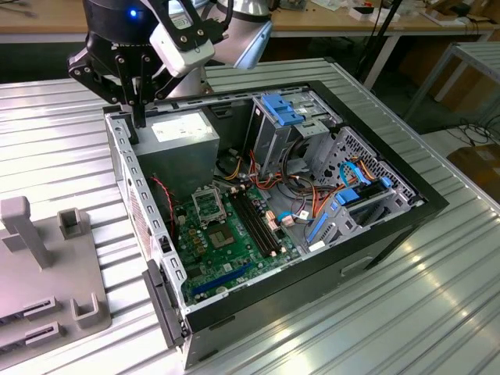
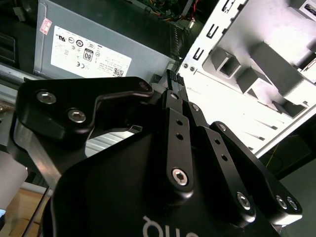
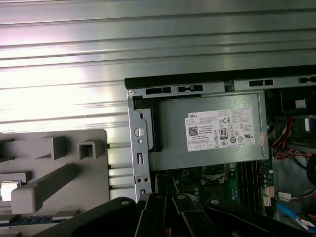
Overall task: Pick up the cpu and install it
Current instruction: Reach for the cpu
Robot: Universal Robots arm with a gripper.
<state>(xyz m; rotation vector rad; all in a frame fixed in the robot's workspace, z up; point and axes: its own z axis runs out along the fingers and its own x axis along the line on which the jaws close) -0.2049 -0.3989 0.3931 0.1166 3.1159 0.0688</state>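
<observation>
Open computer case (image 1: 375, 242) lying on a ribbed metal desk (image 1: 422, 312). The black gripper (image 1: 139, 121) hangs over the case's corner, just above the grey power supply (image 1: 186, 137), its jaws drawn narrow with nothing between them. The cpu (image 3: 6, 190) lies outside the case, in a grey holder (image 3: 94, 177) beside it

Open PC case (image 1: 328, 285) on a ribbed metal table (image 1: 406, 320). Grey power supply (image 1: 191, 141) in one corner, blue drive trays (image 1: 283, 109) beside it, and a grey plastic holder (image 1: 55, 273) off to the exterior view's left.
</observation>
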